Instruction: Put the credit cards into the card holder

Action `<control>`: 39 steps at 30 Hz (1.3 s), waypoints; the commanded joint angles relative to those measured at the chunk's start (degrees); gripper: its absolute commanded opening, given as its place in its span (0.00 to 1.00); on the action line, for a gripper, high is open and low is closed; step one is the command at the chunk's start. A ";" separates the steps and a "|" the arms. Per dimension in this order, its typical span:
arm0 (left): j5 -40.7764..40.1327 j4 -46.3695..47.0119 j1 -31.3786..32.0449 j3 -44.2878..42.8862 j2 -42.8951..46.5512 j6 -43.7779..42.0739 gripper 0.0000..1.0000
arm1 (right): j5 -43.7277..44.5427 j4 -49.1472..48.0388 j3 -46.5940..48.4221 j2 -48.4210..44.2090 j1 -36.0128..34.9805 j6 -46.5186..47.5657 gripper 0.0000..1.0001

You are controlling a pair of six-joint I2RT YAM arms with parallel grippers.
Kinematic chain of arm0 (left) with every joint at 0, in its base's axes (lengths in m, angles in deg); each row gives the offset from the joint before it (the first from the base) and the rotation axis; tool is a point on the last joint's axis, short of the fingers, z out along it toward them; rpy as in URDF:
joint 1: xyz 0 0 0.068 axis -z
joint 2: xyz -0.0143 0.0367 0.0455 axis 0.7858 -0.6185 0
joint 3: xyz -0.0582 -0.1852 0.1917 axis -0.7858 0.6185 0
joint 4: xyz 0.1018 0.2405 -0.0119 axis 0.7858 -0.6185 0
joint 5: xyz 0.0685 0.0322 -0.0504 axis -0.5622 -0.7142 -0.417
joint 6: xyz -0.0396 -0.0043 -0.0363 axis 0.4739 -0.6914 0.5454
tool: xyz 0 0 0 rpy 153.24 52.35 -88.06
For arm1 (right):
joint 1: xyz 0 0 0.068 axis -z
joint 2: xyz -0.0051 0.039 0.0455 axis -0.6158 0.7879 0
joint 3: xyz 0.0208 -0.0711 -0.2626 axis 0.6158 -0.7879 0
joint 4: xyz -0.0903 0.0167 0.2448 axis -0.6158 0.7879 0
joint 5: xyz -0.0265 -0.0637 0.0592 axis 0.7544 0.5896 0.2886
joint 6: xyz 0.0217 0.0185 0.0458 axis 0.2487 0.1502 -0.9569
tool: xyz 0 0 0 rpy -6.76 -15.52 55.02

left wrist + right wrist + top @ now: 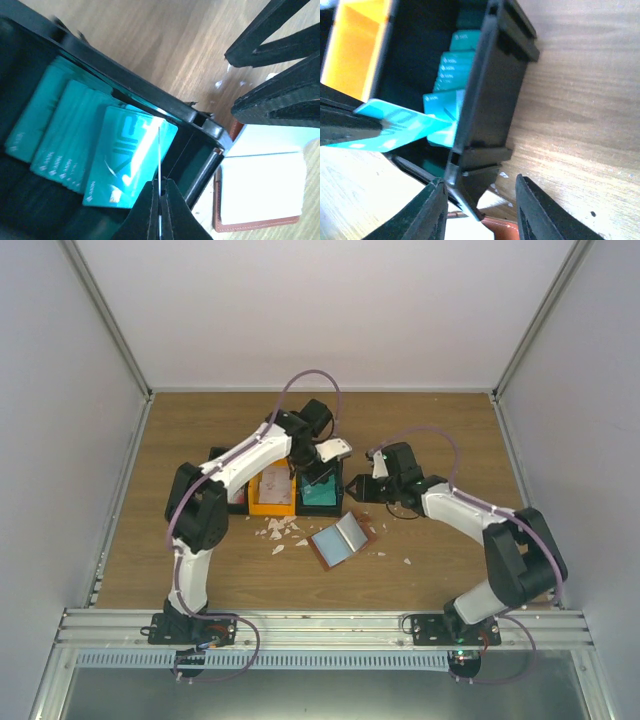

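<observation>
Left jaws: closed together on one teal-green card [410,127], gripped by its edge (it shows only as a thin pale line in the left wrist view). The card is held tilted above the black bin [150,100]. The remaining credit cards [65,135] lie fanned inside that bin.

Right jaws: apart, nothing between them, just beside the bin's side that faces the table's right edge.

Card holder [340,540]: open and flat on the table [450,440] near its middle, just on the near-edge side of the black bin, clear of both pairs of jaws.

Orange bin [272,502] sits just beside the black one. White scraps [282,530] lie scattered near the holder.
</observation>
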 commanded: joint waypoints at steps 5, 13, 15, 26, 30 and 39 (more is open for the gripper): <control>-2.98 10.87 0.22 3.81 15.51 8.12 0.00 | 3.62 2.51 0.89 -9.58 0.66 4.42 0.47; 4.37 39.74 -0.42 25.00 34.93 35.98 0.00 | -12.47 -6.51 -4.45 -22.83 0.58 5.19 0.66; 7.62 46.32 -0.48 30.49 39.47 41.19 0.00 | -17.02 -12.32 -6.27 -26.08 0.47 3.01 0.71; 15.68 67.50 -0.62 46.52 55.58 67.22 0.00 | -24.59 -25.53 -10.01 -32.15 -4.67 -12.57 0.72; 20.02 68.65 -0.74 47.01 55.49 73.09 0.00 | -23.63 -27.57 -9.11 -33.11 -7.78 -16.35 0.62; 22.16 72.76 -0.75 49.19 55.70 78.50 0.00 | -22.23 -31.40 -9.00 -34.53 -9.14 -20.82 0.41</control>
